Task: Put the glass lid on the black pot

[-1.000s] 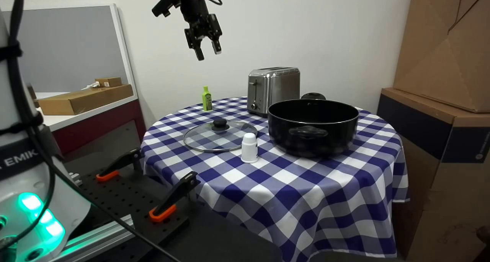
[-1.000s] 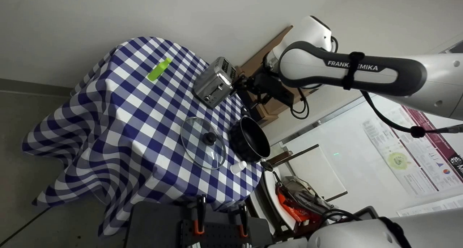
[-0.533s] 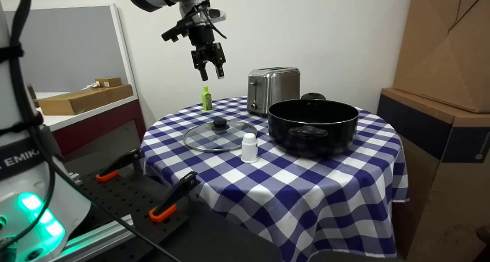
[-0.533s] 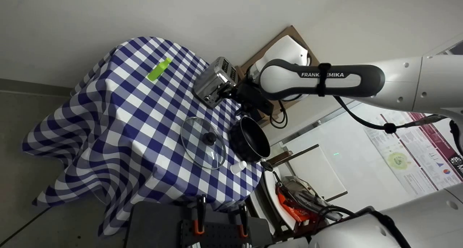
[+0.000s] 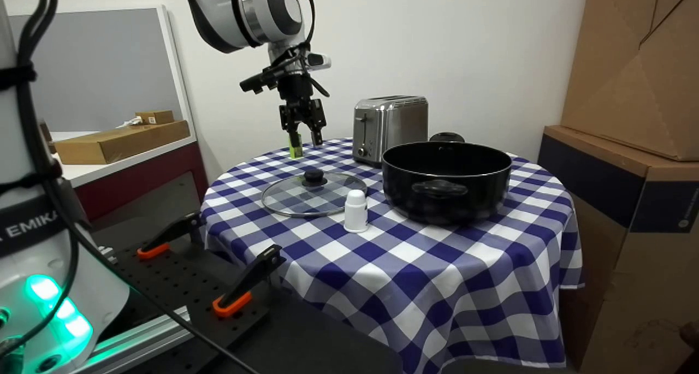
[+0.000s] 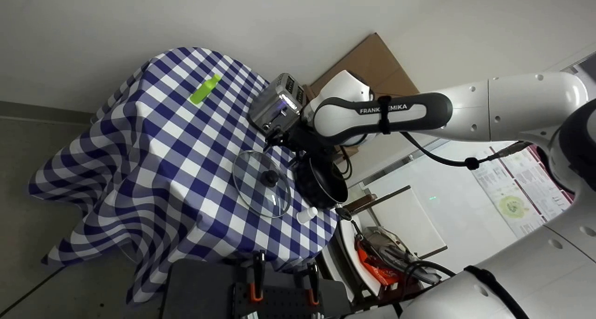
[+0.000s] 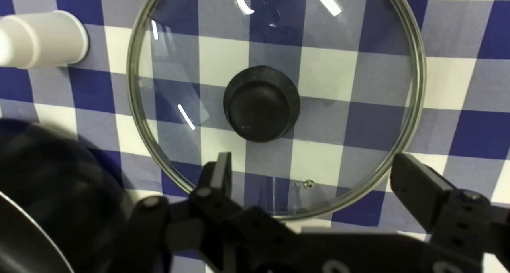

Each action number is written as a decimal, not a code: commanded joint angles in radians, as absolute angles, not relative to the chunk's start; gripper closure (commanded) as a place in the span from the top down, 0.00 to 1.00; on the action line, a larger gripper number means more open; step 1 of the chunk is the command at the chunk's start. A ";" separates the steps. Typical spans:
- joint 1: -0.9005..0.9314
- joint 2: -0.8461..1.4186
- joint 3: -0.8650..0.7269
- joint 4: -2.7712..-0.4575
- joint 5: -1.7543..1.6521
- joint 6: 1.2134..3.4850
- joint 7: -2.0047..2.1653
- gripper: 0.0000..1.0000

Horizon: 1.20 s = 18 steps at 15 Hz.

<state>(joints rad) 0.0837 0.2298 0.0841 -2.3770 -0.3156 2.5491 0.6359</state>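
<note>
The glass lid [image 7: 263, 105] lies flat on the blue-and-white checked tablecloth [image 5: 426, 275], its dark knob [image 5: 314, 177] facing up and the squares of the cloth showing clear through the pane. Just beside it stands the black pot [image 5: 448, 210], mouth upward, with one small handle [image 5: 439, 188] turned toward me in an exterior view. A white shaker [image 5: 356, 214] stands upright near them both. Close to the pot sits a silver toaster [image 5: 390, 128], and a lime-green bottle [image 6: 205, 91] stands well apart from the pot.

The gripper [image 5: 306, 140] hangs in the air over the table, pointing down, its fingers [image 7: 416, 187] spread wide. In the wrist view they cut across the lower edge of the lid, one toward each side. From an exterior view the arm [image 6: 465, 114] reaches in and the dark gripper overlaps the pot, so I can't rightly judge how high it is. Two black-and-orange clamps [image 5: 248, 282] sit on the dark board next to the cloth.
</note>
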 commanded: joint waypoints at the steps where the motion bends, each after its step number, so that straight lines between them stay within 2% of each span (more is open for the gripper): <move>1: 0.110 0.257 0.034 -2.387 -0.287 2.563 0.606 1.00; 18: 0.142 0.344 -0.055 -2.399 -0.276 2.589 0.628 1.00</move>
<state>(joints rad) 0.1151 0.3265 -0.0293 -2.4063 -0.2858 2.5564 0.6305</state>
